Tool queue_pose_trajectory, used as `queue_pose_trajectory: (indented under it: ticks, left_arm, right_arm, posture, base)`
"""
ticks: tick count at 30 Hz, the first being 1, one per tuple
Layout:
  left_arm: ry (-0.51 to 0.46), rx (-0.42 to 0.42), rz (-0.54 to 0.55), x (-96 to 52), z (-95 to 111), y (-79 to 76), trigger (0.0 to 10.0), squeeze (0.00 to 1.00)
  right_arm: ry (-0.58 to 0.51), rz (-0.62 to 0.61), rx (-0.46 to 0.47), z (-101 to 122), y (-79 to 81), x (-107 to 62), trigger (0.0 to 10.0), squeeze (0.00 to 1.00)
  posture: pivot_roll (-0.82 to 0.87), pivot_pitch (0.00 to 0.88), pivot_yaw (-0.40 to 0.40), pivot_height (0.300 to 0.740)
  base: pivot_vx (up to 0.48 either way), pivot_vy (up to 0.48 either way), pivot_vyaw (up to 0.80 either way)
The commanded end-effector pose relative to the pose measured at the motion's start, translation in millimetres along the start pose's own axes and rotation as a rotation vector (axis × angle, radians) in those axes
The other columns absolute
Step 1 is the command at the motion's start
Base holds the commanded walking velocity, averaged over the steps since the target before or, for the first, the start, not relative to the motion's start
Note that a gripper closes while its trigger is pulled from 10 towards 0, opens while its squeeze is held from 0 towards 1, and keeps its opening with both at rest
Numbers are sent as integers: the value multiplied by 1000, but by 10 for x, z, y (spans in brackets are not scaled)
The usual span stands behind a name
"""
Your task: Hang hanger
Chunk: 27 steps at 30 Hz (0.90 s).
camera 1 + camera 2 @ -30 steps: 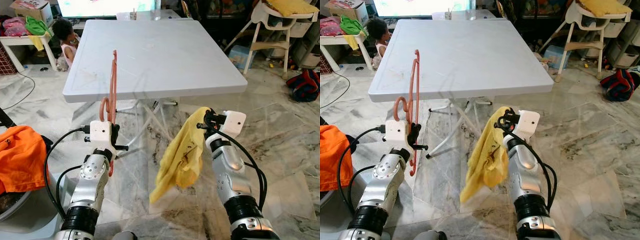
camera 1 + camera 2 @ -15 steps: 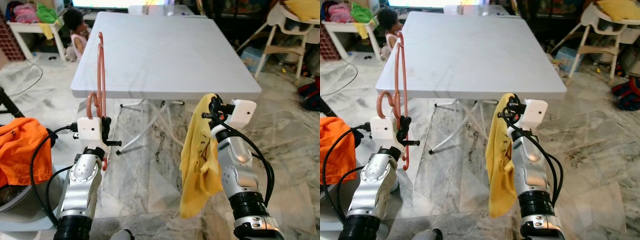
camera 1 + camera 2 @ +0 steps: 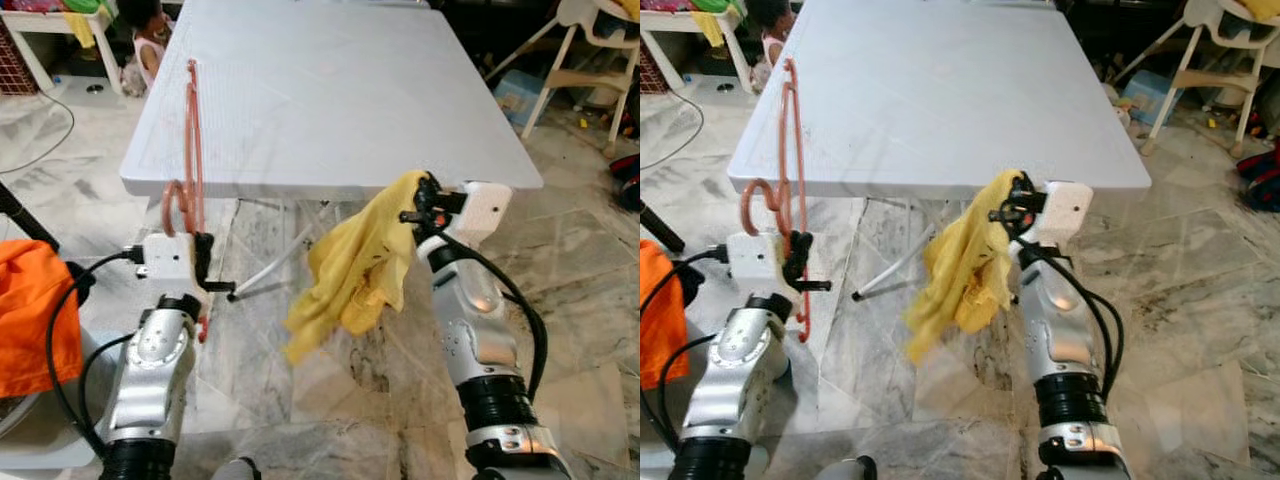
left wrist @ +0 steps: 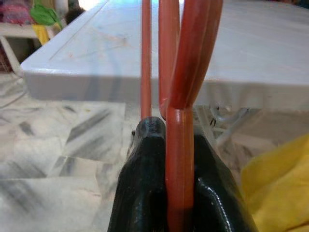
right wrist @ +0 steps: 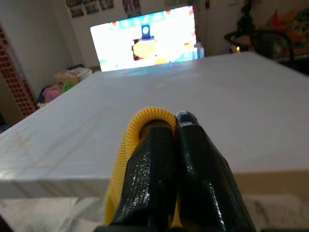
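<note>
You see the right gripper (image 5: 175,126) with black fingers pinched on a ribbed yellow cloth edge (image 5: 131,140), white plastic tabletop (image 5: 145,125) ahead, bright TV screen (image 5: 145,36) behind.

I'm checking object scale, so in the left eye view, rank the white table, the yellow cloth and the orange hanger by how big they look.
1. Table, largest by far.
2. Cloth.
3. Hanger, long but very thin, seen edge-on; both sit nearer the camera than the table.
</note>
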<state>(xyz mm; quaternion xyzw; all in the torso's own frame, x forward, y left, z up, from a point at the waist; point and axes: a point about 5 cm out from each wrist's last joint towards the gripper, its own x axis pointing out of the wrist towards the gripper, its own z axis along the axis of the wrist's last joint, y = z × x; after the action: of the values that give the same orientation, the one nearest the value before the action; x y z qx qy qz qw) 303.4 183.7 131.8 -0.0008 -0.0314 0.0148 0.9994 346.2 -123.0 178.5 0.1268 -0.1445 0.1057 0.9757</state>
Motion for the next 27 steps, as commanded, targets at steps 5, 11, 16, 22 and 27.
queue_pose_trajectory:
  ticks: [5, 11, 16, 22, 27]
  left_arm:
    - [-18, -10, -23, 17, 76, -86, 10000, 0]
    - [-7, -8, -23, 17, 56, -64, 10000, 0]
    - [-2, -7, -23, 12, 55, -61, 10000, 0]
    - [-3, -8, -26, 18, 72, -69, 10000, 0]
    - [2, -15, -25, 17, 82, -84, 10000, 0]
  right_arm:
    - [-45, -8, -17, 137, -58, 19, 10000, 0]
    - [-34, -12, -14, 104, -41, 9, 10000, 0]
    - [-29, -15, -11, 82, -40, -8, 10000, 0]
    - [-32, -2, -11, 92, -23, -3, 10000, 0]
    - [-36, 9, -13, 131, -22, 24, 10000, 0]
  posture:
    - [199, 219, -98, 740]
    - [201, 222, -94, 740]
    - [203, 223, -90, 740]
    - [205, 219, -88, 740]
    - [205, 216, -96, 740]
  base:
    - [313, 0, 0]
    - [329, 0, 0]
    - [332, 0, 0]
    - [340, 0, 0]
    - [327, 133, 0]
